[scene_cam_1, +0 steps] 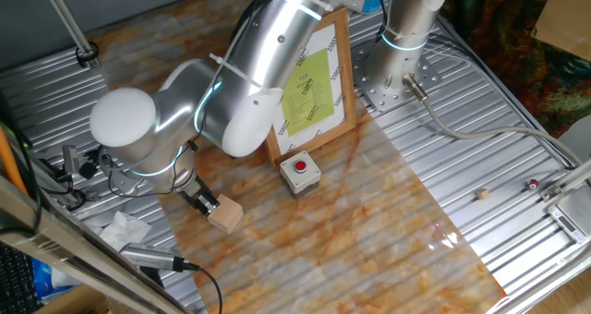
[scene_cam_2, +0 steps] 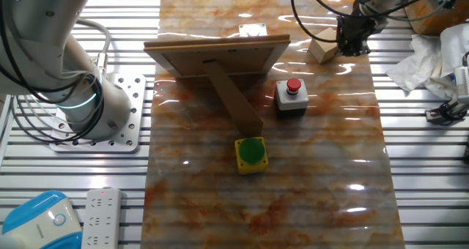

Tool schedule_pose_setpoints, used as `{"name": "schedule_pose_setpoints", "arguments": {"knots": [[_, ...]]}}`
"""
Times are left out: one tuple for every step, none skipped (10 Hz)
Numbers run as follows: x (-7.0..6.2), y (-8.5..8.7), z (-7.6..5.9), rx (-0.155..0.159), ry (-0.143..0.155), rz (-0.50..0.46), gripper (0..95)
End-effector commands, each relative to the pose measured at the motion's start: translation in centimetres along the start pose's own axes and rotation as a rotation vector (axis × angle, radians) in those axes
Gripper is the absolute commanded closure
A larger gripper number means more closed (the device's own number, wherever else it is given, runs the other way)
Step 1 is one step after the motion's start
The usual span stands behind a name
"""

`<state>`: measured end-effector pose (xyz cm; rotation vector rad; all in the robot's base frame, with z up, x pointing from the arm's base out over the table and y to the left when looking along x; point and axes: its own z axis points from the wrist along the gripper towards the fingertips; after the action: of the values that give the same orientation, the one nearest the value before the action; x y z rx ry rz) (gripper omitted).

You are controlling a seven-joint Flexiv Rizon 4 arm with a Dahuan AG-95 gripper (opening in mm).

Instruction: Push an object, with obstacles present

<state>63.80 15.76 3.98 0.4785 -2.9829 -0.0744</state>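
The object, a small plain light-tan wooden cube (scene_cam_1: 225, 214) (scene_cam_2: 322, 46), sits near one edge of the marbled mat. My gripper (scene_cam_1: 204, 202) (scene_cam_2: 352, 41) is low on the mat right beside the cube. Its dark fingers are shut with nothing between them, and the tips touch the cube's side. Of the obstacles, a grey box with a red button (scene_cam_1: 300, 171) (scene_cam_2: 292, 97) stands mid-mat. The wood-framed picture with a yellow-green sheet (scene_cam_1: 314, 85) (scene_cam_2: 217, 53) stands propped upright behind it. My arm hides part of the frame in one fixed view.
A yellow box with a green button (scene_cam_2: 251, 153) sits behind the frame's prop. Crumpled white tissue (scene_cam_1: 125, 229) (scene_cam_2: 420, 61) and cables lie off the mat near the gripper. The arm's base (scene_cam_2: 110, 111) is bolted beside the mat. A power strip (scene_cam_2: 102, 214) lies at the table edge.
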Motion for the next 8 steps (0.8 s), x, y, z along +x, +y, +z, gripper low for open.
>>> {"name": "schedule_pose_setpoints", "arguments": {"knots": [[0.2,0.0,0.1,0.004,-0.006,0.001,95.0],[0.2,0.0,0.1,0.008,-0.012,0.000,95.0],[0.2,0.0,0.1,0.008,-0.015,0.001,95.0],[0.5,0.1,0.6,0.007,-0.025,0.001,95.0],[0.6,0.5,1.2,0.011,-0.025,0.008,95.0],[0.5,0.9,1.6,0.019,-0.027,0.012,95.0],[0.4,1.2,1.8,0.021,-0.025,0.017,95.0],[0.3,1.3,1.6,0.065,-0.011,0.001,95.0]]}}
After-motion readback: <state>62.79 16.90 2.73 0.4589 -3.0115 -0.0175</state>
